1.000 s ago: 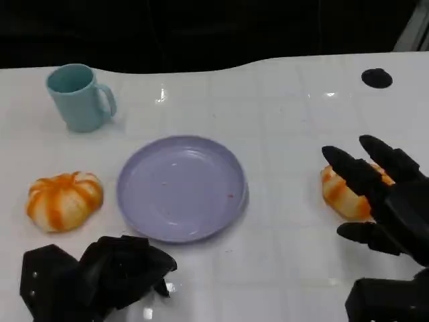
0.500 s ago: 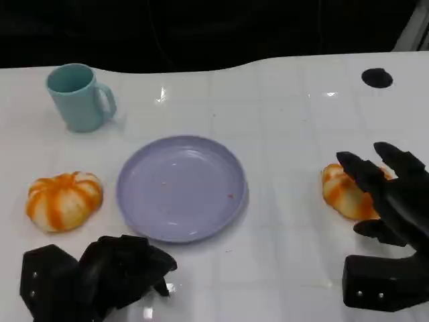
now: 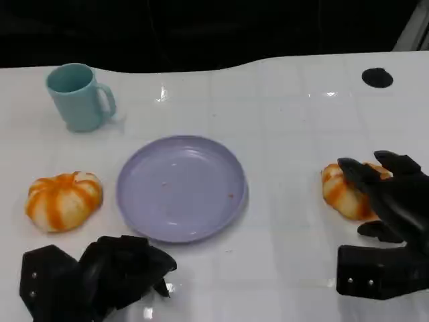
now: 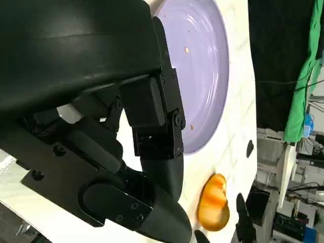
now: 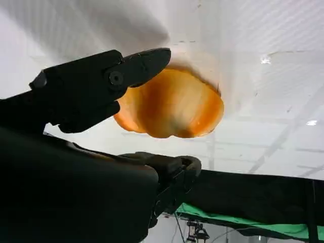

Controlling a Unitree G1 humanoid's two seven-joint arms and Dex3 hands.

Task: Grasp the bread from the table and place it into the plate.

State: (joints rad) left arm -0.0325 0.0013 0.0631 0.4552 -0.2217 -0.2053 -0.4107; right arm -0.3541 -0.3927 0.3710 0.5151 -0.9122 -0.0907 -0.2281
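- Our right hand (image 3: 385, 201) has dropped lower over the bread (image 3: 343, 193) at the table's right, fingers spread around it but not visibly clamped — so, we judge, the grasp is close.
- The plate (image 3: 181, 188) waits at centre, well apart.
- The right wrist view shows fingers (image 5: 126, 71) bracketing the bread (image 5: 177, 104); the head view hides that gap.
- Left hand (image 3: 100, 272) rests curled, holding nothing.
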